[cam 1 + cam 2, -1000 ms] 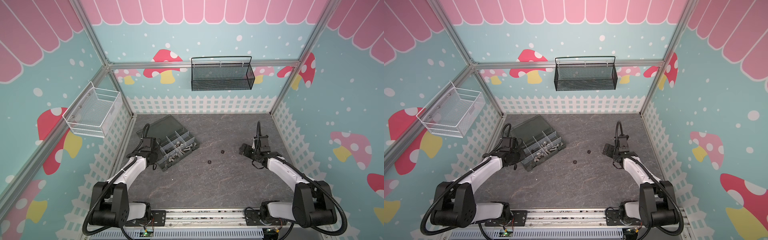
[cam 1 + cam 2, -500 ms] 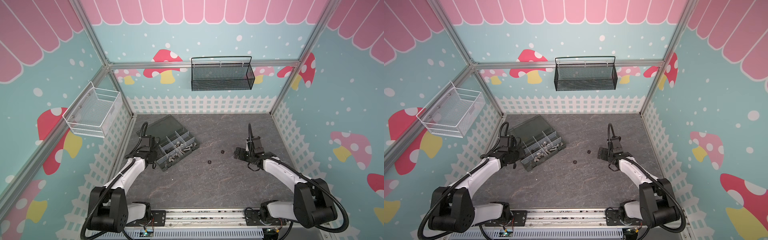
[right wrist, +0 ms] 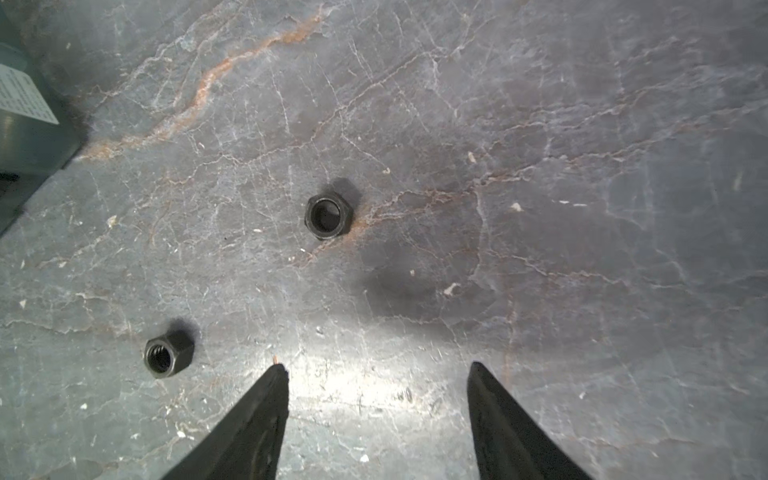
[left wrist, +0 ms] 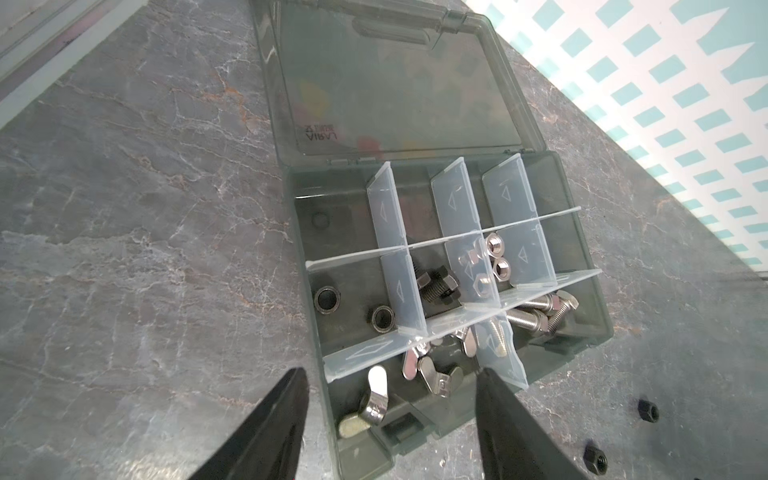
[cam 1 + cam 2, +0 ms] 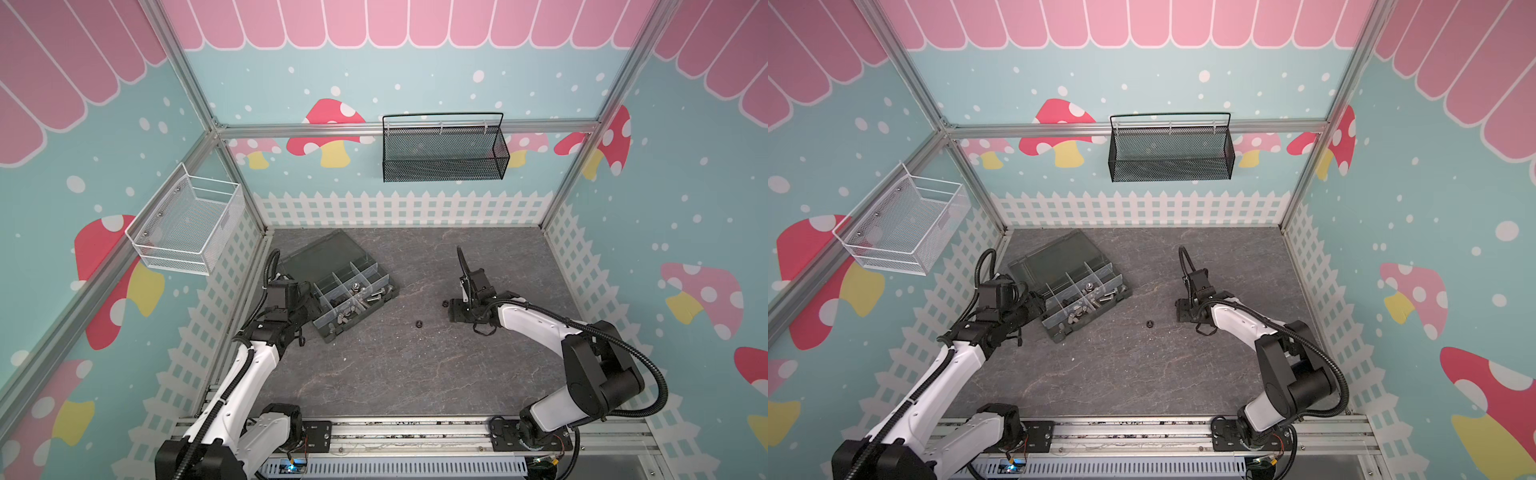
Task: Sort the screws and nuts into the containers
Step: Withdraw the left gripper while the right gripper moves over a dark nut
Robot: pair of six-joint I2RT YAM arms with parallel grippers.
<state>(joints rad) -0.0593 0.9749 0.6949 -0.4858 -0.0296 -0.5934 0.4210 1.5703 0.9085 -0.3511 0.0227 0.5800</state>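
Sorting looks nearly finished: on the surface [image 5: 374, 374] the open organizer box [image 5: 324, 259] holds screws [image 4: 536, 316] and nuts [image 4: 496, 249] in separate compartments [image 4: 386, 208], and the left gripper [image 4: 390, 372] hangs over its wing-nut compartment, jaws spread, empty. The right gripper [image 3: 377, 365], likewise spread and empty, hovers low over bare surface just short of two loose black nuts [image 3: 329, 216]. Next move, as I judge: advance to straddle the flat-lying one ahead and close squarely; small, may skid.

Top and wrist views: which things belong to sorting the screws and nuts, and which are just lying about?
Part of the job: organizer box; silver bolts and wing nuts already in it; loose black nuts on the table; left gripper and right gripper, both open.

Just there: white wire basket and black mesh basket, both wall-mounted.
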